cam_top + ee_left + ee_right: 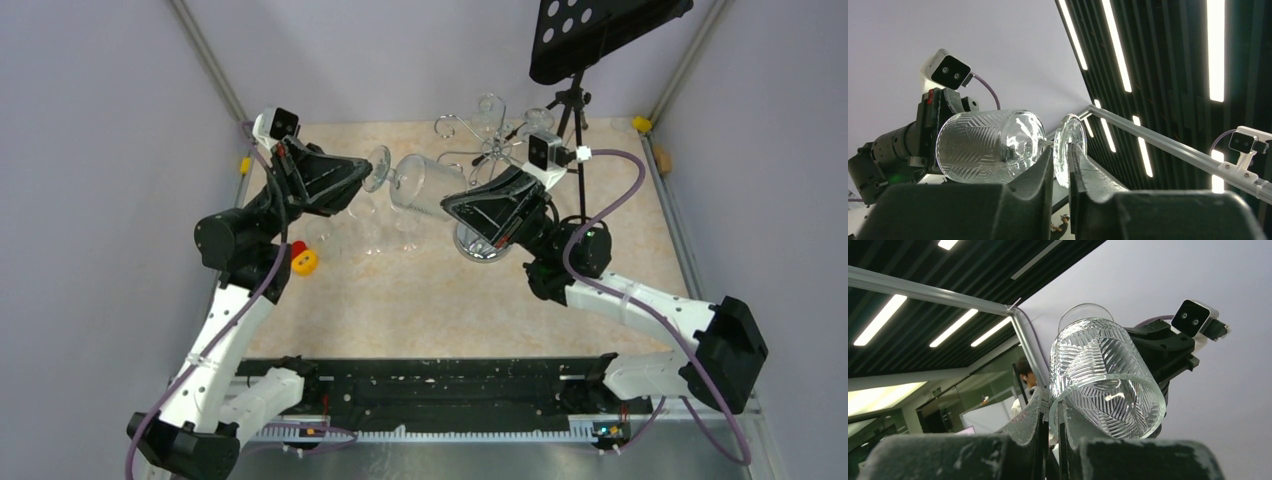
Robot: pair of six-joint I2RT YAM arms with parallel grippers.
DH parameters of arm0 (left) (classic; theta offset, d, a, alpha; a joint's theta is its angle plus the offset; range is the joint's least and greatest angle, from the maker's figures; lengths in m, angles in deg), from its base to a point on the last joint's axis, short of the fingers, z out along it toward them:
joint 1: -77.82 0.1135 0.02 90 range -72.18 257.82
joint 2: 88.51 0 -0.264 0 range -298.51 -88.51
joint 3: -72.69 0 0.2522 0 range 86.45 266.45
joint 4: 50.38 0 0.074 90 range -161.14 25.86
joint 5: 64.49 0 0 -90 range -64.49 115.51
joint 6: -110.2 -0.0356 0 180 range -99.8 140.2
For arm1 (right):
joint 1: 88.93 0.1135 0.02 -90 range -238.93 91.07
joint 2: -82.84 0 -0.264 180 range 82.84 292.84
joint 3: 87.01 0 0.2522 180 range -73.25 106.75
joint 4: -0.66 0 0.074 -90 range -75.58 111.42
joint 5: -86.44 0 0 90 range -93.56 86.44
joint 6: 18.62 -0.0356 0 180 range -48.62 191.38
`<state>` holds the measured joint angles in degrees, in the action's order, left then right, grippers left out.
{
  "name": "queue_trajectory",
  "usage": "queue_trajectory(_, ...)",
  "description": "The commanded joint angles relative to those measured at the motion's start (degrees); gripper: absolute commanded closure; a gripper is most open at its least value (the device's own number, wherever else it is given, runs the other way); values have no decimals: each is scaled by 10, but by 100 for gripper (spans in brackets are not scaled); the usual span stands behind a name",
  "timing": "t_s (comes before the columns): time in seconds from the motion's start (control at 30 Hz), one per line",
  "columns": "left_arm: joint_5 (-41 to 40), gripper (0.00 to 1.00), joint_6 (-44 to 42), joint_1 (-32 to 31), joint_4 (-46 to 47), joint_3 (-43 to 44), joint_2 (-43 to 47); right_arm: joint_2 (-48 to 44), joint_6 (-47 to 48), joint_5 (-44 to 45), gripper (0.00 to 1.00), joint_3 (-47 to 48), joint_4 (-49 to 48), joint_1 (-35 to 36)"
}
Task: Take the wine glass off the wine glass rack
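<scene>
The wine glass lies sideways in the air, just beside the rack. The left claw pinches its foot and the right claw pinches its rim, probably so it cannot tip.

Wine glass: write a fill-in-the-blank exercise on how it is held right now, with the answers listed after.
1. The wine glass lies on its ___ in the air between the two arms.
2. The left gripper is shut on the flat round ___ at the end of the stem.
3. The right gripper pinches the ___ of the bowl.
4. The wire rack stands behind the ___ gripper.

Missing words: side; foot; rim; right.
</scene>
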<state>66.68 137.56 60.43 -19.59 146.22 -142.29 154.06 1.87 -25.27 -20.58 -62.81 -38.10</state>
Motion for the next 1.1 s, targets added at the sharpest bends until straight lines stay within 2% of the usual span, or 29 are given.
queue_trajectory(0.0, -2, 70, -48, 1, 37, 8, 16, 5, -7, 3, 100, 16, -71, -1)
queue_trajectory(0.13, 14, 39, -107, 1, -4, 15, 22, -10, 14, 4, 100, 9, -54, -1)
queue_trajectory(0.23, 33, 21, -178, 1, -71, 24, 30, -33, 42, 10, 100, -1, -21, -1)
queue_trajectory(0.37, 63, 16, -310, 6, -211, 51, 33, -78, 92, 44, 100, -6, 88, 0)
queue_trajectory(0.47, 45, 14, -474, 11, -355, 79, 38, -122, 161, 79, 100, 7, 236, -1)
queue_trajectory(0.5, 25, 14, -529, 13, -438, 90, 40, -137, 183, 96, 100, 10, 284, -1)
queue_trajectory(0.63, -144, 11, -744, 14, -678, 144, 42, -180, 246, 145, 100, 17, 421, -1)
queue_trajectory(0.73, -302, 10, -837, 15, -773, 171, 42, -191, 289, 144, 100, 41, 501, -1)
queue_trajectory(0.83, -447, 10, -890, 15, -816, 186, 49, -176, 322, 124, 100, 77, 582, -1)
queue_trajectory(0.93, -546, 10, -924, 15, -833, 193, 68, -138, 347, 82, 100, 122, 651, -1)
queue_trajectory(1.07, -650, 10, -952, 14, -848, 208, 89, -67, 351, 25, 100, 173, 693, 24)
